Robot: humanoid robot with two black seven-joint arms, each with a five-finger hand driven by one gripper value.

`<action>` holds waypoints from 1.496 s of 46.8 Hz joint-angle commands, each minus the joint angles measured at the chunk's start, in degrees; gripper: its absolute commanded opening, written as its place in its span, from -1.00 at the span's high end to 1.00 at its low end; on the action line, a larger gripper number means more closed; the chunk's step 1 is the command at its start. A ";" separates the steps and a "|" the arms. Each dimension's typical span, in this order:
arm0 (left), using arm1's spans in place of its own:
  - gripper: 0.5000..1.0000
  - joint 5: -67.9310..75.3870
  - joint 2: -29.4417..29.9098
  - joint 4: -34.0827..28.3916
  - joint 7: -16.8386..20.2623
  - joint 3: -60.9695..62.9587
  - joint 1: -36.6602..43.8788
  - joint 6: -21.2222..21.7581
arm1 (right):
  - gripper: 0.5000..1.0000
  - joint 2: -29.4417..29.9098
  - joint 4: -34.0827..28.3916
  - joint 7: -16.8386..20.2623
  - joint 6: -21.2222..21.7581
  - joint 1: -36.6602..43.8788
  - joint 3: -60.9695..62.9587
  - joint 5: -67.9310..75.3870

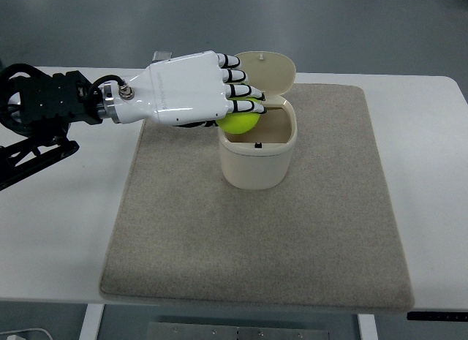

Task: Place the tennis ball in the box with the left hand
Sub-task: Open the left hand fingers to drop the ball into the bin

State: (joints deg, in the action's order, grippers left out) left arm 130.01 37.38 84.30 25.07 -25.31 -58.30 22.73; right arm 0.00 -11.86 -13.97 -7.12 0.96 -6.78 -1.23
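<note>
My left hand [238, 99], white with black finger joints, reaches in from the left and is shut on a yellow-green tennis ball [240, 122]. The ball shows under the fingers, at the near left rim of the box. The box [257, 159] is a cream bin standing on the mat, its lid [268, 71] swung open toward the back. The inside of the box looks brown and holds nothing that I can see. The right hand is out of view.
A beige felt mat [292, 238] covers the middle of the white table [58, 230]. The left arm's black links [40, 106] lie over the table's left side. The table's front edge runs along the bottom of the picture.
</note>
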 commanded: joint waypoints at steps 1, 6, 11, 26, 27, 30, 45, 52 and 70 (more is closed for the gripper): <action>1.00 -0.01 -1.69 -1.24 -0.03 0.08 -0.23 -0.31 | -0.75 0.00 0.00 0.00 0.00 0.01 0.02 -0.08; 1.00 -0.01 -3.28 -3.17 -0.03 0.08 -0.50 -0.66 | -0.75 0.00 0.00 0.00 0.00 0.01 0.01 0.00; 0.86 -0.01 -4.95 -4.58 -0.11 0.08 -0.67 -0.84 | -0.75 0.00 0.00 0.00 0.00 0.01 0.01 -0.08; -0.08 -0.01 -8.28 -8.63 -0.11 0.08 -0.50 -0.84 | -0.75 0.00 0.00 0.00 0.00 0.01 0.01 0.00; -0.12 -0.01 -8.55 -8.71 -0.11 0.08 -0.50 -0.84 | -0.75 0.00 0.00 0.00 0.00 0.01 0.02 0.00; -0.39 -0.01 -8.90 -8.98 -0.11 0.08 -0.32 -0.84 | -0.75 0.00 0.00 0.00 0.00 0.01 0.02 -0.08; -0.93 -0.01 -8.81 -9.68 -0.11 0.61 0.56 -0.84 | -0.75 0.00 0.00 0.00 0.00 0.01 0.02 0.00; -0.95 -0.01 -8.03 -8.37 -0.11 0.87 0.38 -0.66 | -0.75 0.00 0.00 0.00 0.00 0.01 0.02 0.00; -0.93 -14.42 5.85 1.13 0.41 0.61 0.47 -0.66 | -0.75 0.00 0.00 0.00 0.00 0.01 0.02 0.00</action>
State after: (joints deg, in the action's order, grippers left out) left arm 119.71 40.81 84.97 25.49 -24.86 -58.07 22.09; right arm 0.00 -11.87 -13.98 -7.12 0.98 -6.78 -1.23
